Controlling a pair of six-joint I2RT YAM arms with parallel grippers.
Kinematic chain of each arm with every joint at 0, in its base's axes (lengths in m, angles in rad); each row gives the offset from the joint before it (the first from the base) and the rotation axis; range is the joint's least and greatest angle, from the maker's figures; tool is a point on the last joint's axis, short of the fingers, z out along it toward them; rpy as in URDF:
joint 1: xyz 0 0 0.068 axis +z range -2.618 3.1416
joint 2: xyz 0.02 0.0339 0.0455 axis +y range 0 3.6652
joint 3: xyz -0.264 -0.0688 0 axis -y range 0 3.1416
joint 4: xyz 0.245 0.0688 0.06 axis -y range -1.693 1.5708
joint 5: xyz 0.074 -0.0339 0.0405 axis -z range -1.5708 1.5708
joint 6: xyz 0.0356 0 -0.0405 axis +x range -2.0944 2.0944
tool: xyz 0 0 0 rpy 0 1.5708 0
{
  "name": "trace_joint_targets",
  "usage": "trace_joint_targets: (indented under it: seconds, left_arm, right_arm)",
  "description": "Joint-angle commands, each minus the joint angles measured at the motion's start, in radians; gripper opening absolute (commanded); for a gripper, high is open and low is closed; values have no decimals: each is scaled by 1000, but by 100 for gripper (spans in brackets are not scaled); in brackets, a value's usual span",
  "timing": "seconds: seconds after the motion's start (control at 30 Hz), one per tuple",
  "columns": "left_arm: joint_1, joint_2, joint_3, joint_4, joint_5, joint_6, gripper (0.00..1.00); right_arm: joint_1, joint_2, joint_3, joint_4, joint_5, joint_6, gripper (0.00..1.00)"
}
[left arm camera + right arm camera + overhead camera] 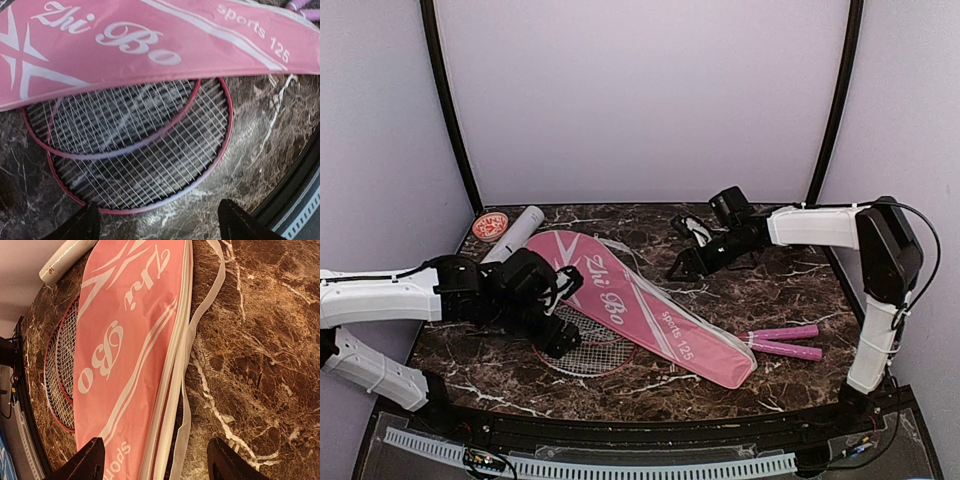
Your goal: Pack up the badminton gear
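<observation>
Hovering low over rackets, left gripper fingers spread, empty; right gripper stretched over bag, fingers spread, empty.

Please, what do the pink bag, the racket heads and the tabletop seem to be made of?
Pink bag: probably woven synthetic fabric, slight sheen; it creases softly and has a stitched zipper edge.
Racket heads: thin glossy red rims, metal or composite, I cannot tell; strings look synthetic.
Tabletop: polished dark brown marble or a marble-look laminate, with white veins.
</observation>
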Motion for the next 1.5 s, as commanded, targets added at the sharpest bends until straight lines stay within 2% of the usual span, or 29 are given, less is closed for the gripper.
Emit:
trace_joint_targets:
  seconds: [0.0, 0.1, 0.23, 0.47, 0.8, 1.0, 1.27, 1.47]
  left_arm:
    - [-148, 0, -33, -207, -70, -269, 81]
    - [-226, 44, -52, -210, -20, -365, 74]
    - [-245, 129, -64, -232, 7, -428, 61]
    - [-224, 191, -121, -55, 55, -466, 51]
    - [-131, 282, -141, 78, 47, -405, 41]
    - [-43, 353, -114, 145, 12, -328, 40]
    - [82, 490, -8, 228, -3, -189, 38]
    - [137, 599, 112, 256, -13, -105, 38]
  right_arm:
    - [-29, -40, -16, 28, -35, 11, 71]
    - [-43, -52, -19, 31, -38, 13, 71]
    - [-53, -53, -21, 29, -35, 12, 71]
    - [-61, -36, -28, 27, -45, 14, 71]
    - [-66, -28, -48, 30, -45, 24, 70]
    - [-67, -11, -68, 29, -47, 24, 73]
    - [-93, -11, -90, 2, 10, 30, 77]
    - [-155, -38, -174, 27, 68, 67, 80]
